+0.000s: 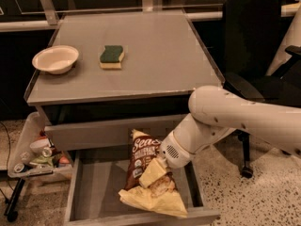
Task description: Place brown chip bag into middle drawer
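The brown chip bag [141, 155] is held clamped in the tool [153, 172] above the open middle drawer [96, 188]. A short lowering and a release are judged to be needed next.

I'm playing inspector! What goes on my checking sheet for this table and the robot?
Surface: grey tabletop, with a closed drawer front under it.
Job's things: brown chip bag upright over the open middle drawer, its pale bottom edge near the drawer's front.
Clutter: white bowl and green-and-yellow sponge on the tabletop, apart.
Grippers: gripper over the drawer, clamped on the bag.
Cables: a thin dark line at the far left, maybe a cable.
Surroundings: black chair on the right; bin of odds and ends on the left.
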Controlling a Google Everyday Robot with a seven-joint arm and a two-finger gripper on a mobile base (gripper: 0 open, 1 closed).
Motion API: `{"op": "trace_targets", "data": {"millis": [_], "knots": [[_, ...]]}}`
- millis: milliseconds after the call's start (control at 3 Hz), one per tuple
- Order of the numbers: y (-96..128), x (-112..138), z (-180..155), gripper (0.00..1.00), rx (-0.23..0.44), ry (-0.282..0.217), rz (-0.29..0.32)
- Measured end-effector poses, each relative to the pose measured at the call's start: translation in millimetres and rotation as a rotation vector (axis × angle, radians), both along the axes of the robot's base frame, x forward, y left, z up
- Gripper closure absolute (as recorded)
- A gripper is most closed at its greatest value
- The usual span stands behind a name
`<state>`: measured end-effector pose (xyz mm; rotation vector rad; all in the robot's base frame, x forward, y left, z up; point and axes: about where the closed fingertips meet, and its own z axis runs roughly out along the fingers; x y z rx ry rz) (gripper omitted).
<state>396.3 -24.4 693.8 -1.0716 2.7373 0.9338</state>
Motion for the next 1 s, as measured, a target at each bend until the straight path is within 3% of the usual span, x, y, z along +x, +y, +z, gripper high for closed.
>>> {"op": "trace_targets", "data": {"millis": [333,1000], "knots": [[28,5,-37,1.00,0.043,0.063,-0.012],[33,4,-53,1.00,0.063,0.087,-0.019]]}}
